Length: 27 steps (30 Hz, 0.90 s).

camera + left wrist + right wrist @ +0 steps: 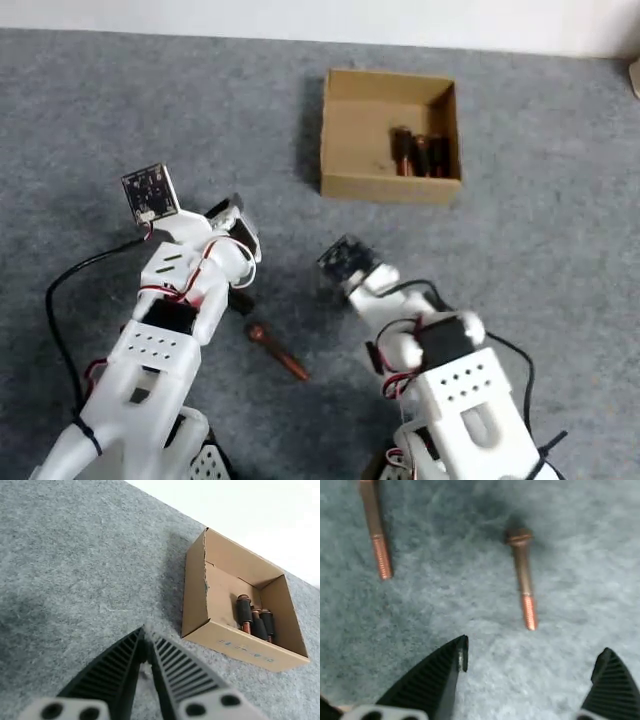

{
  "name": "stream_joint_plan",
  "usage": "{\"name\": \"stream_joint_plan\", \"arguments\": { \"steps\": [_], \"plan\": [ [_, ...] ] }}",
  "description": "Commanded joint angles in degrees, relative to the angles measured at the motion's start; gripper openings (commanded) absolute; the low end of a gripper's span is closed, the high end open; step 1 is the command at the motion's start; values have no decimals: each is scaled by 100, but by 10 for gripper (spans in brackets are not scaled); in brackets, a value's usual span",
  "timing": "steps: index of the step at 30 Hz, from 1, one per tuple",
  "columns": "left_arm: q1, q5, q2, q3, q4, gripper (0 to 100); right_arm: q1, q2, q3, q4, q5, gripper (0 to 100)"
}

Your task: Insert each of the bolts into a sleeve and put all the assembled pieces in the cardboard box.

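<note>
Left tool (146, 636) pressed together, right tool (534, 656) apart near bolt (523, 580), faint illegible print on cardboard box (240, 646)

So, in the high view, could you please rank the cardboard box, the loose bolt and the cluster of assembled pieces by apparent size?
Largest: cardboard box, clearly.
Then bolt and assembled pieces: the bolt looks longer, the cluster wider, so I would not rank them.

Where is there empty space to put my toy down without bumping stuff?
The grey mat left of the cardboard box is bare, and so is the box's left half, beside the assembled pieces. It is mostly bare between the left arm and the right arm, where a bolt lies.
</note>
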Motion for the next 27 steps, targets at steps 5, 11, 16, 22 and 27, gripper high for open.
{"name": "stream_joint_plan", "arguments": {
  "steps": [5,11,16,22,27],
  "plan": [
    [-92,26,-163,-259,-132,7,-497,-75,875,-1288,9,356],
    [-514,35,-127,-1033,870,7,-505,-101,1613,-2466,-923,356],
    [-558,9,-119,-1851,2505,7,-497,-119,1868,-2554,-1029,356],
    [-585,26,-127,-2114,2919,6,-462,-101,2062,-3002,-1020,356],
    [-585,35,-127,-2114,2954,6,-347,-127,2492,-3310,-993,356]
  ]
}}
